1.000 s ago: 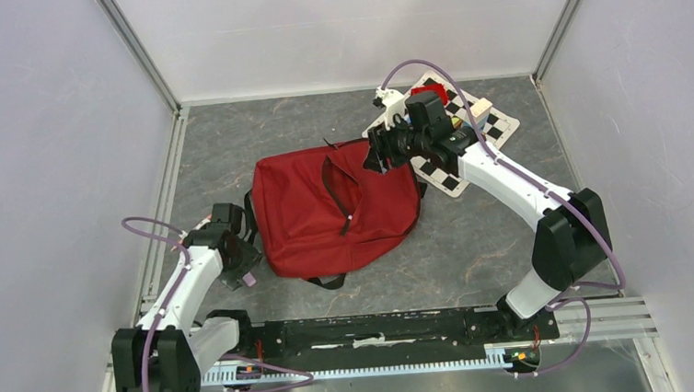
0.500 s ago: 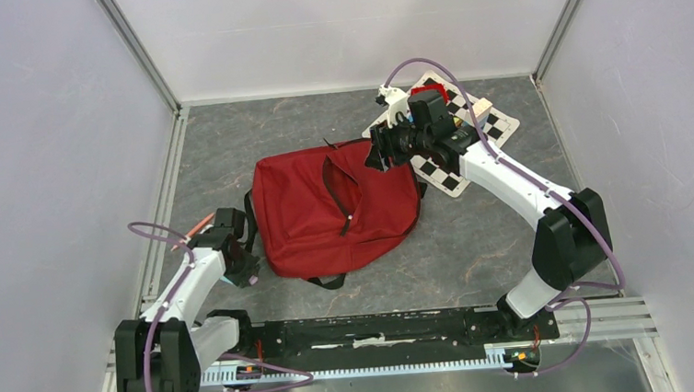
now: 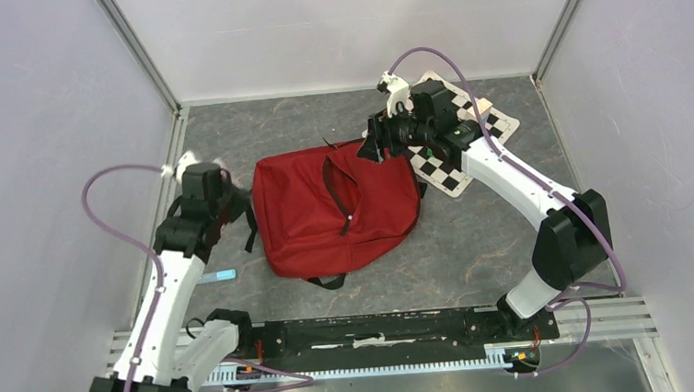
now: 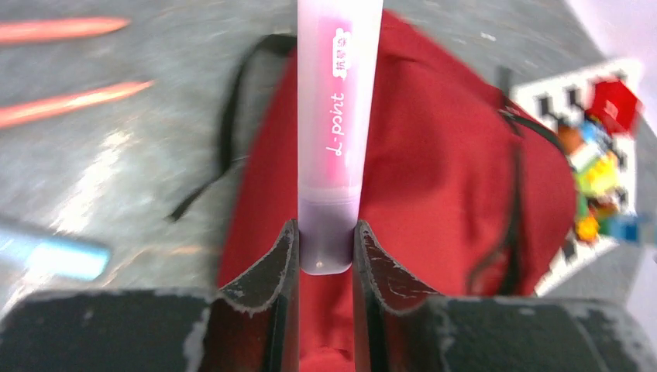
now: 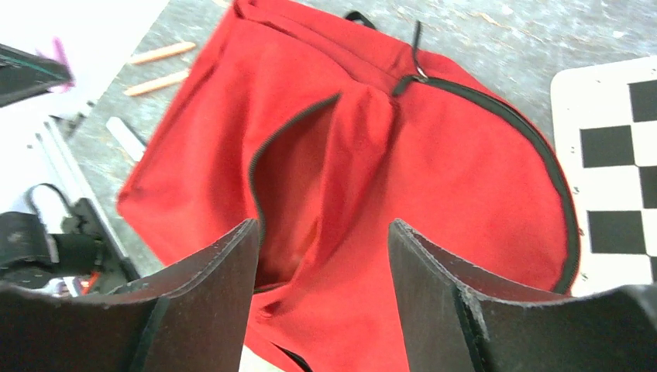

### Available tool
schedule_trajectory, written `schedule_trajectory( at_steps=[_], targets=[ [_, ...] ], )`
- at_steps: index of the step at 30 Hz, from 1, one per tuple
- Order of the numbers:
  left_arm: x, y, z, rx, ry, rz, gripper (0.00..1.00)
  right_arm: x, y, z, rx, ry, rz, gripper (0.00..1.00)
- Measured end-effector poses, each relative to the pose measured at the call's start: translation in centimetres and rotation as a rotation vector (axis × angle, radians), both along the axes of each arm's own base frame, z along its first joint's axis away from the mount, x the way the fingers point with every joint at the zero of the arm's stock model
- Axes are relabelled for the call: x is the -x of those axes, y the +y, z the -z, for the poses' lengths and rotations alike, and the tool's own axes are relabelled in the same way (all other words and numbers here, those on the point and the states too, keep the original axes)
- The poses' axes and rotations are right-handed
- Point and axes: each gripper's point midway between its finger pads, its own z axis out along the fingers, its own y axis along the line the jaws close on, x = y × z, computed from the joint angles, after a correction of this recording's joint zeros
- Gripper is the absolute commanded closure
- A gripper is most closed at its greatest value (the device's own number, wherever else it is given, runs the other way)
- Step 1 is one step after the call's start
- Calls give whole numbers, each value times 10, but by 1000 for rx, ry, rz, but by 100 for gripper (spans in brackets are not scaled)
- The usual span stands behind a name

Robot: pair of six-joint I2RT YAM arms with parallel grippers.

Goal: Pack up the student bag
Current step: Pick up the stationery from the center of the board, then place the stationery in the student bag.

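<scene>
Two left fingers (image 4: 267, 287) pinch a pink "d-point" pen (image 4: 337, 116); right fingers (image 5: 209, 287) gape over the backpack (image 5: 465, 178).

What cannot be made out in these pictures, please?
- Left wrist: the pink marker in the left gripper is cut off by the top edge; the toys are blurred.
- Right wrist: folded fabric hides the inside of the student bag.
- Top: the right arm covers part of the checkerboard.

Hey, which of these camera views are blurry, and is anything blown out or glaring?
Left wrist view: the pink pen in the left gripper is sharp, the student bag and table behind are smeared. Right wrist view: bag crisp, upper left corner washed out white. Top view: sharp except the blurred left gripper, evenly lit.
</scene>
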Motion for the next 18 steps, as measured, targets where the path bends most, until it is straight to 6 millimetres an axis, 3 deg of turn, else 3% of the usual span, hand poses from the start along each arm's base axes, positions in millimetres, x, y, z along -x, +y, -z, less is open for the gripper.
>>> schedule_trajectory(
  at_steps=[4,9,14,18],
  targets=[
    [-29,-67,-44,-13,-135,275,98,2,14,-20,-100,11,-27,32],
    [-31,-141,-59,30,-216,540,98,5,31,-49,-261,40,-42,31],
    [-21,-193,-71,94,-291,719,98,8,41,-76,-394,50,-53,31],
    [-12,-219,-75,130,-319,806,98,12,46,-83,-427,64,-62,31]
  ],
)
